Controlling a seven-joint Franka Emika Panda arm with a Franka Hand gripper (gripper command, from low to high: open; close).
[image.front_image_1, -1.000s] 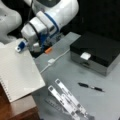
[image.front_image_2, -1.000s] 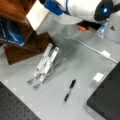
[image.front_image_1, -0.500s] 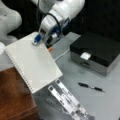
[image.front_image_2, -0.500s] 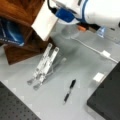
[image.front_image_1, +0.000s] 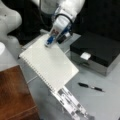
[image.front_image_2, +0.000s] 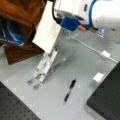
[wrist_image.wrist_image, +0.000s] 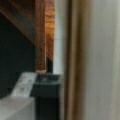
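Both front views show the blue-tipped gripper (image.front_image_1: 50, 42) clamped on the white spiral-bound notebook (image.front_image_1: 48, 63), held tilted above the grey table (image.front_image_1: 105, 100). Notebook's lower edge is held above a metal folding stand (image.front_image_2: 43, 68); black pen (image.front_image_2: 69, 91) lies apart near the black box (image.front_image_1: 98, 51).

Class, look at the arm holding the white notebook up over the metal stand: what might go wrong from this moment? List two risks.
1. The gripper pinches the notebook only at one edge, so it hangs tilted; it may slip or swing.
2. The notebook's lower edge sits close to the metal stand in a front view, with the wooden shelf right beside; a small misjudgement might knock the stand or catch the shelf.
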